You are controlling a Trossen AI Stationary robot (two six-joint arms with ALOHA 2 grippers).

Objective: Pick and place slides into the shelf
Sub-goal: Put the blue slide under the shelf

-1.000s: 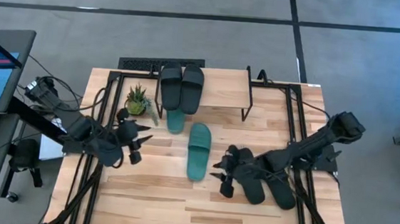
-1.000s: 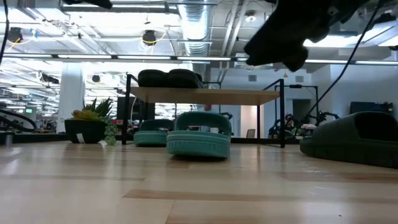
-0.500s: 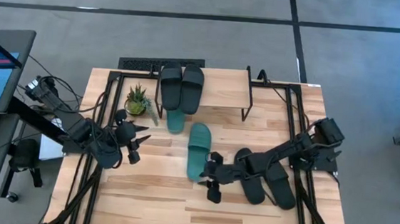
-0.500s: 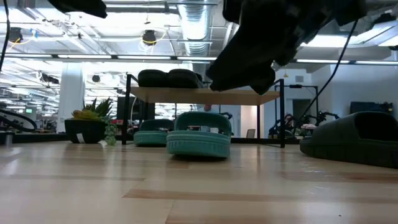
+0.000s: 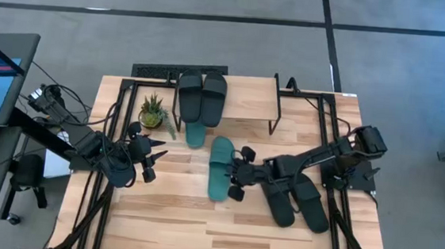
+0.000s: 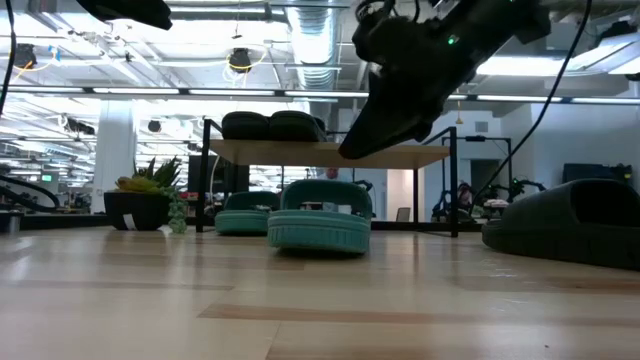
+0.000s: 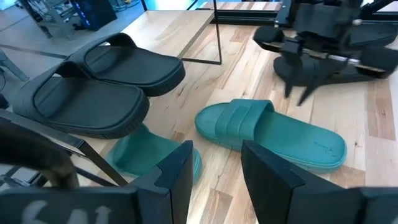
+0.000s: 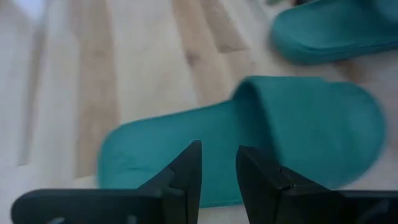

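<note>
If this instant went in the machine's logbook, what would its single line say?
right pincer: open, above loose teal slide | left pincer: open, waiting | shelf: two black slides on top

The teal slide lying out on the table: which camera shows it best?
The left wrist view: the teal slide shows whole, strap included. The high view shows it small, the low view only end-on, the right wrist view blurred.

Two black slides (image 5: 202, 96) side by side on the shelf (image 5: 250, 98), upper centre. One teal slide (image 5: 195, 133) half under its front edge; another (image 5: 220, 168) flat mid-frame. Two more black slides (image 5: 294, 199) lower right, on the table.
</note>
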